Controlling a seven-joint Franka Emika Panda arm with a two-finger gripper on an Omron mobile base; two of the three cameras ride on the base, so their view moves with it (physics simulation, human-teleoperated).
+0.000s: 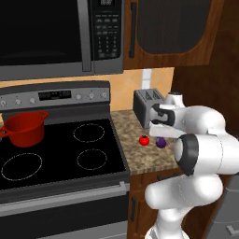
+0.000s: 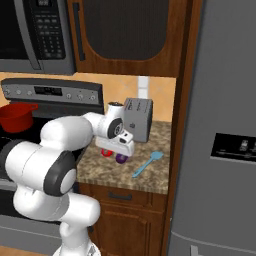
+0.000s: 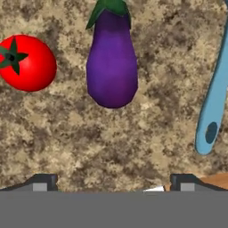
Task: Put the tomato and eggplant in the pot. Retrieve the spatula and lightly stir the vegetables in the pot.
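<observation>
- The hand (image 3: pixel 111 182) hangs over the counter (image 3: pixel 111 142), fingers wide apart and holding nothing.
- The tomato (image 3: pixel 27 63) and eggplant (image 3: pixel 111 67) lie side by side below it.
- The spatula (image 3: pixel 213 107) lies near the eggplant.
- The pot (image 1: pixel 25 127) sits on the stove (image 1: pixel 60 154).

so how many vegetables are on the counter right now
2. The tomato and the eggplant lie side by side, apart, on the granite counter in front of the toaster. None shows in the pot, though its inside is partly hidden.
</observation>
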